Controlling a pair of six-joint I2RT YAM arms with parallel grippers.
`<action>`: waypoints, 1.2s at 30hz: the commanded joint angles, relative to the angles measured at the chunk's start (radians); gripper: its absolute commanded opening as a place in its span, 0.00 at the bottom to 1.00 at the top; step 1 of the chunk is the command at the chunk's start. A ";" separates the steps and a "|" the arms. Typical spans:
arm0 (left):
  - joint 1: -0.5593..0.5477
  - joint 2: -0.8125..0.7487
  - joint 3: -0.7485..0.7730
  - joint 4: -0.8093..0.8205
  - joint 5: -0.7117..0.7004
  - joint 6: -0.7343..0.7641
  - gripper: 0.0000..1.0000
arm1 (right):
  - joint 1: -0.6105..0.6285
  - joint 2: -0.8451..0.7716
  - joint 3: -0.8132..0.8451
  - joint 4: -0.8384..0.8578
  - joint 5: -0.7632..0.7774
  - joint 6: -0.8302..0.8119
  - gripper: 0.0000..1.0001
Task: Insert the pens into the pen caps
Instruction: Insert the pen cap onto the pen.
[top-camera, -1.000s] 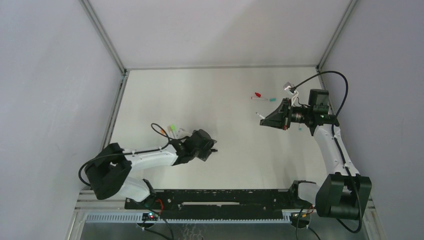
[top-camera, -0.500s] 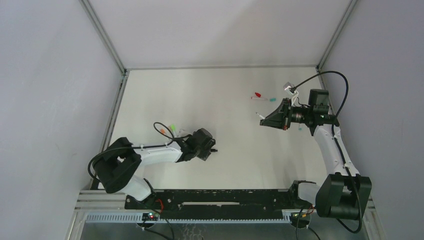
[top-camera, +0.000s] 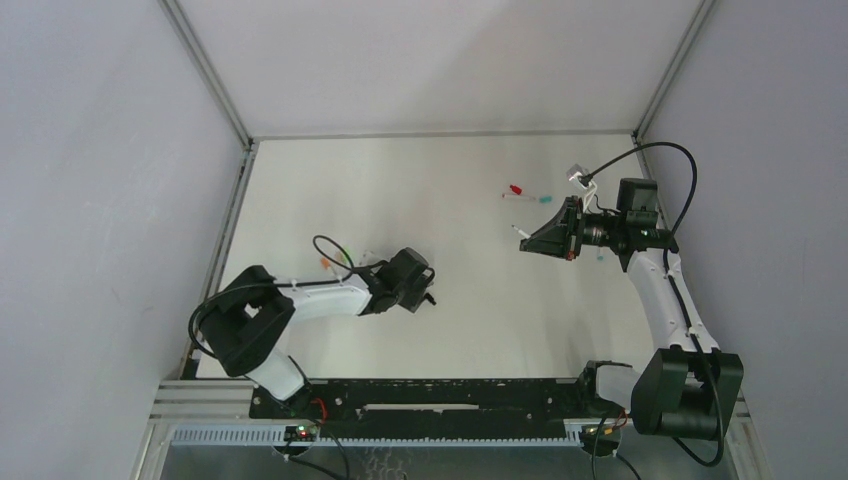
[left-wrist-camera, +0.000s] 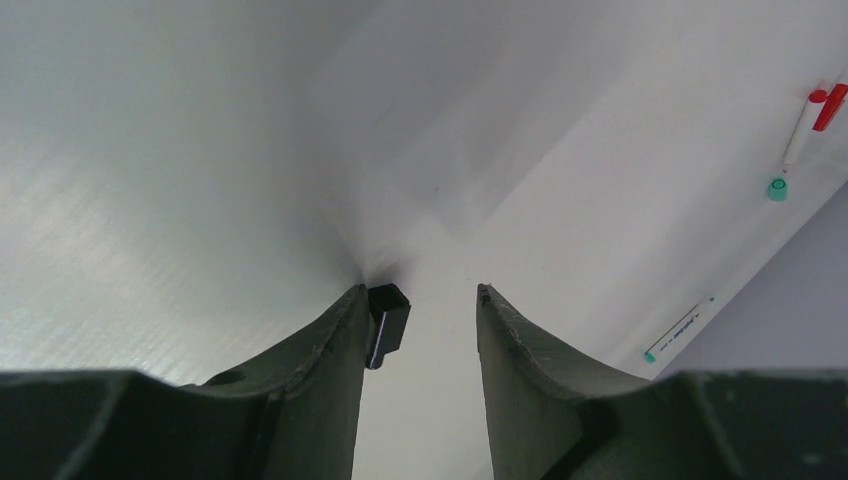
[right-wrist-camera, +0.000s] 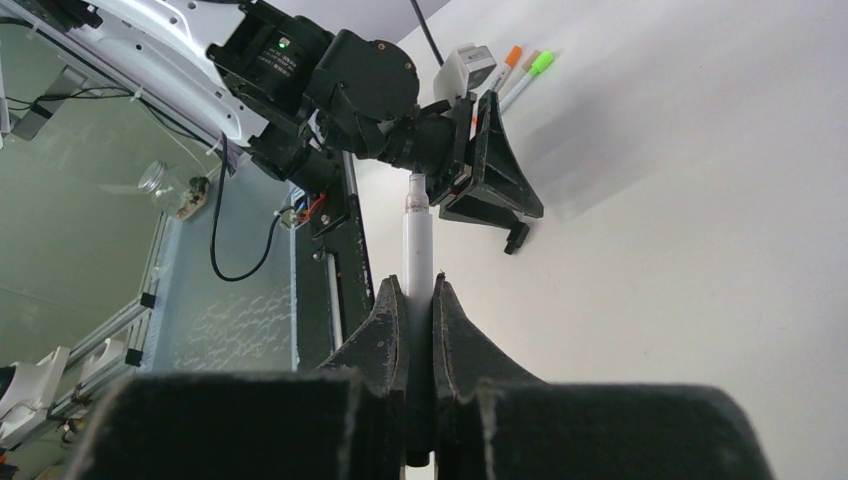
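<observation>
On the white desk (top-camera: 450, 190) I have my left gripper (left-wrist-camera: 420, 292) down low, jaws spread. My right gripper (right-wrist-camera: 420, 285) is pinching a white pen (right-wrist-camera: 417, 235), its barrel aimed at the left arm. A red-tipped pen (left-wrist-camera: 803, 128) lies near the right gripper. The black cap (left-wrist-camera: 388, 322) sits between the left jaws, touching one finger only; a teal cap (left-wrist-camera: 777, 187) rests just beside the red-tipped pen.

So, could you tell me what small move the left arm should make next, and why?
Probably close the left pincer on the black cap: it sits between the open jaws, touching one, with a gap to the other. The right pincer grips a white pen.
</observation>
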 joint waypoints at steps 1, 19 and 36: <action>0.018 0.030 0.056 -0.025 0.016 0.083 0.48 | 0.004 -0.027 0.035 -0.003 -0.019 -0.020 0.00; -0.005 0.123 0.357 -0.441 -0.062 0.552 0.59 | 0.002 -0.034 0.035 -0.005 -0.030 -0.021 0.00; -0.026 0.252 0.519 -0.552 -0.048 0.610 0.48 | -0.001 -0.047 0.035 -0.011 -0.036 -0.029 0.00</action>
